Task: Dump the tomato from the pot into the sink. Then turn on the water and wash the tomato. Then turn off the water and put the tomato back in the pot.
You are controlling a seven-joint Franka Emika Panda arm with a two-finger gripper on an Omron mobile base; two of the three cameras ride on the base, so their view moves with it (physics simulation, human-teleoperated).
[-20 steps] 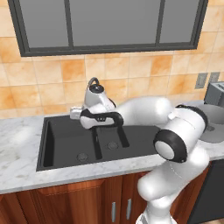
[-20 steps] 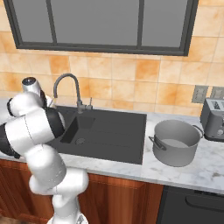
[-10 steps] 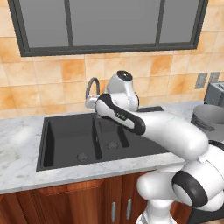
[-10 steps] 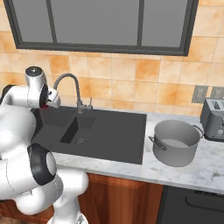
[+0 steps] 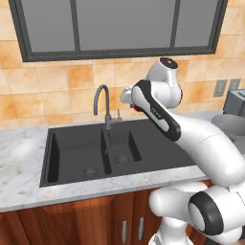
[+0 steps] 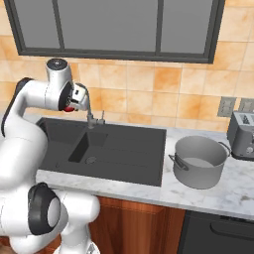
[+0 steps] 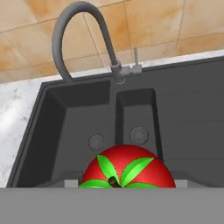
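Now tomato (image 7: pixel 127 168) clamped in claw (image 5: pixel 135 106), above sink (image 7: pixel 188 113).

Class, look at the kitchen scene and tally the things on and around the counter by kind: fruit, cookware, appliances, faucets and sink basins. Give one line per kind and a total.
Fruit: 1, the small round red tomato with a green stem top, held in the jaws.
Cookware: 1, the wide grey metal pot.
Appliances: 1, the grey toaster.
Faucets: 1, the dark grey gooseneck faucet.
Sink basins: 2, in the dark charcoal sink.
Total: 6.
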